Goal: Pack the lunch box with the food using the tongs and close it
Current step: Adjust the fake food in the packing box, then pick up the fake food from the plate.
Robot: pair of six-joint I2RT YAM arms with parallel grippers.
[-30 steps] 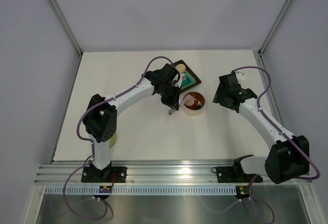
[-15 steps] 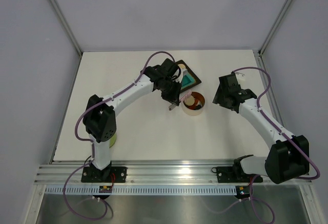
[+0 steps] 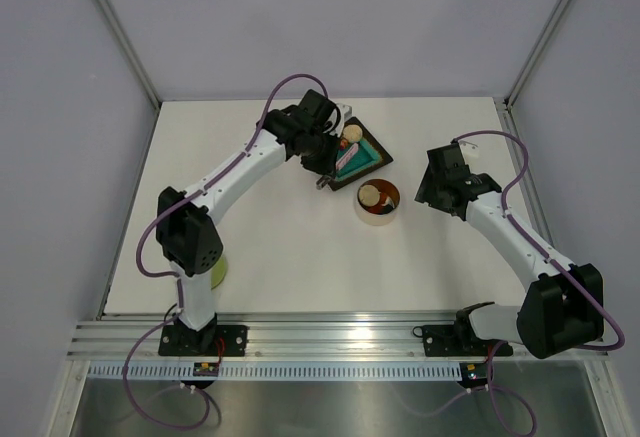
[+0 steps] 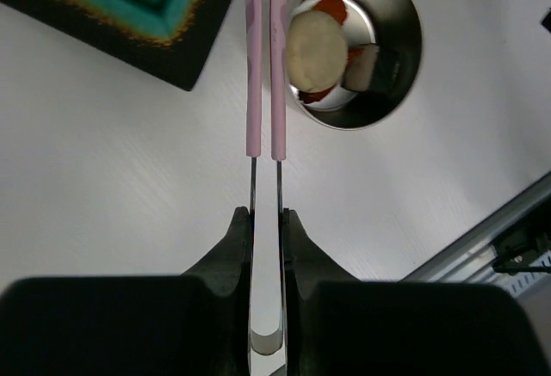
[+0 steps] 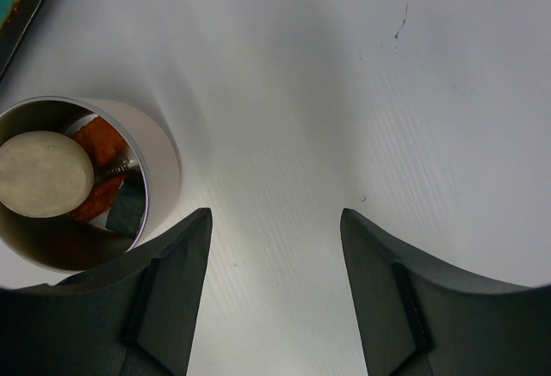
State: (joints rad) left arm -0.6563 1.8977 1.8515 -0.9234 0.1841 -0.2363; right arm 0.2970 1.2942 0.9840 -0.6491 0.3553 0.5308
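**Tongs over the tray, lunch box part filled**

At the left, the pale green lid point(image 3: 219, 271) lies flat on the white counter point(image 3: 250, 237), close by the left arm's lower joint, which hides part of it, and well apart from everything else.

Further right, the left gripper point(image 4: 265, 221) has its jaws clamped narrow on the steel hinge end of the pink tongs point(image 4: 265, 66). The two tong arms run almost parallel with only a thin gap between them. From above, the left gripper point(image 3: 327, 166) sits at the near-left edge of the square teal tray point(image 3: 384, 162), and the tongs point(image 3: 351, 155) reach across it. Their tips leave the wrist view, so whether they pinch anything cannot be told. A beige ball point(image 3: 350, 135) rests at the tray's far corner.

Just right of and nearer than the tray, apart from it, the round steel lunch box point(image 3: 378, 219) stands upright and uncovered. Inside it lie another beige ball point(image 4: 316, 45), red-orange pieces point(image 4: 331, 6) and a dark-looking block point(image 4: 366, 66).

At the right, the right gripper point(image 5: 274, 214) hangs over bare counter with its jaws spread wide and nothing between them. The lunch box point(image 5: 160, 165) is just beside its left finger point(image 5: 176, 281), not touching it.
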